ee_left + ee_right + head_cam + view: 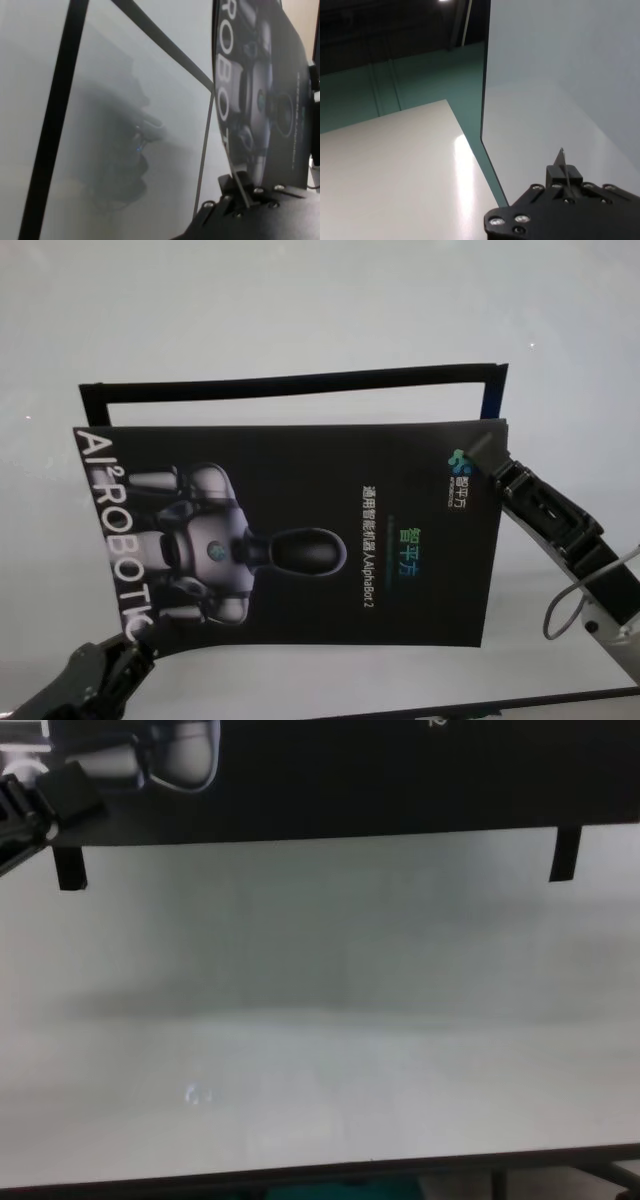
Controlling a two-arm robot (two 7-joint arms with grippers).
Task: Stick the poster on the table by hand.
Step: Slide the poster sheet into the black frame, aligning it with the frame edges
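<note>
The large, thin black rectangular poster (290, 530), a stiff glossy sheet printed with a grey-white rounded robot figure and white lettering, is held up off the wide, smooth pale grey-white table (300, 300) by both arms. In the head view the black, blocky right gripper (492, 462) has its fingers closed on the poster's far right corner, and the black jointed left gripper (130, 640) is pinched on the near left corner beside the lettering. A black rectangular outline (290, 385) shows on the tabletop beyond the sheet's far edge.

The chest view alone shows the gap under the sheet: the poster's lower edge (350, 820) hangs above the bare matte tabletop (320, 1020), with two short black tape strips (68, 868) stuck on the tabletop, the second (565, 855) on the right. It also shows the table's thin dark near edge.

The left wrist view shows the sheet at a slant, slightly bowed, clamped between the flat pads of the left gripper (240, 192), with a soft reflection on the table's sheen. The right wrist view shows the poster's plain, pale unprinted back (560, 75), its sharp corner, and the sheet's edge gripped in the right gripper (563, 172); a green wall lies beyond.
</note>
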